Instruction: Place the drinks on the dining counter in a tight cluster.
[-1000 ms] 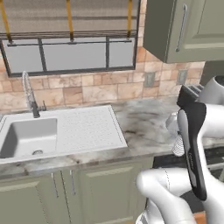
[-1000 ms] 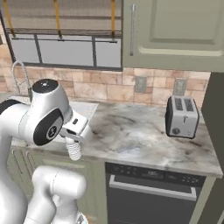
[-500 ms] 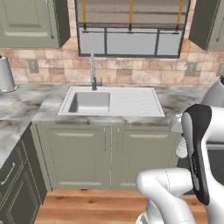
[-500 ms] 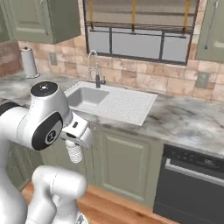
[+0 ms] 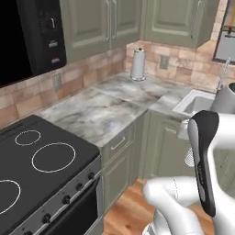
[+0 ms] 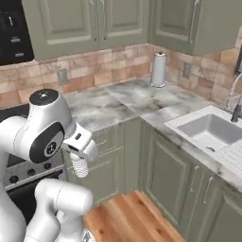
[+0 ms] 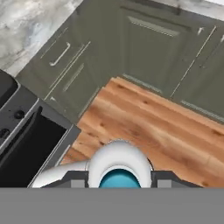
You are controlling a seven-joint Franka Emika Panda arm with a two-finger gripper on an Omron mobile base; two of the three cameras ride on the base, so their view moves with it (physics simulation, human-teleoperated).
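Both base views have swung round since half a second ago (my base turned, nothing on the worktop moved): the window has gone from the middle of the picture, and I now face a corner. A black stove (image 5: 41, 160) sits at the left and a marble worktop (image 5: 105, 110) wraps the corner. A paper towel roll (image 5: 138, 64) stands upright by the wall. The sink (image 6: 208, 130) is sunk into the worktop to the right, its faucet (image 6: 235, 101) behind it.

The gripper (image 7: 119, 177) points down over the wooden floor (image 7: 148, 127). Its jaws pinch the small clear bottle (image 6: 81, 166), blue cap toward the hand camera. Green cabinet doors (image 7: 144, 48) border the floor ahead, the oven front (image 7: 30, 144) at one side; the planks between are open.
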